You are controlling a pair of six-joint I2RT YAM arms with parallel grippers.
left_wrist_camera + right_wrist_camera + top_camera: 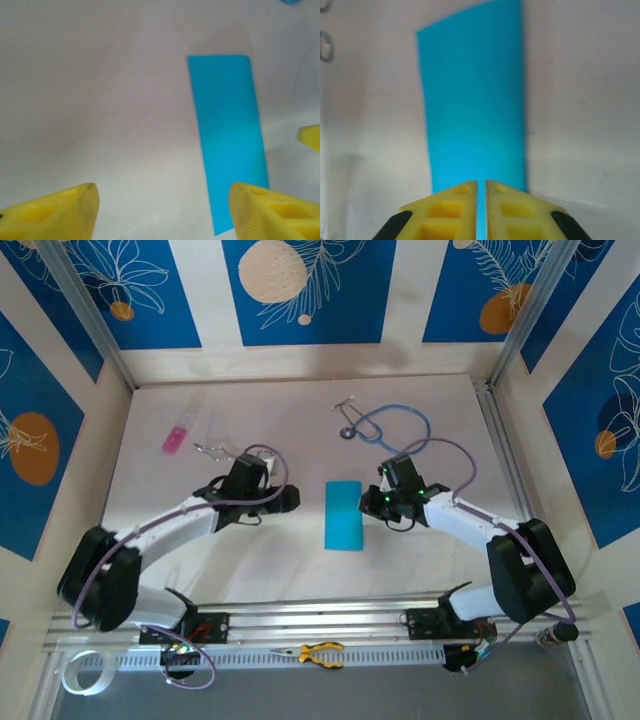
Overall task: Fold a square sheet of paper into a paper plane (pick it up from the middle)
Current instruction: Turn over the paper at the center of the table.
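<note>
Top external: the square sheet of paper [344, 515], folded to a narrow cyan rectangle, lies flat mid-tabletop [300, 420] between the two arms. The left pincer [288, 498] sits just left of it, its yellow fingers [65, 210] apart and holding nothing. The right pincer [481, 184] is at the paper's edge with its fingers together. It does not nip the paper.
</note>
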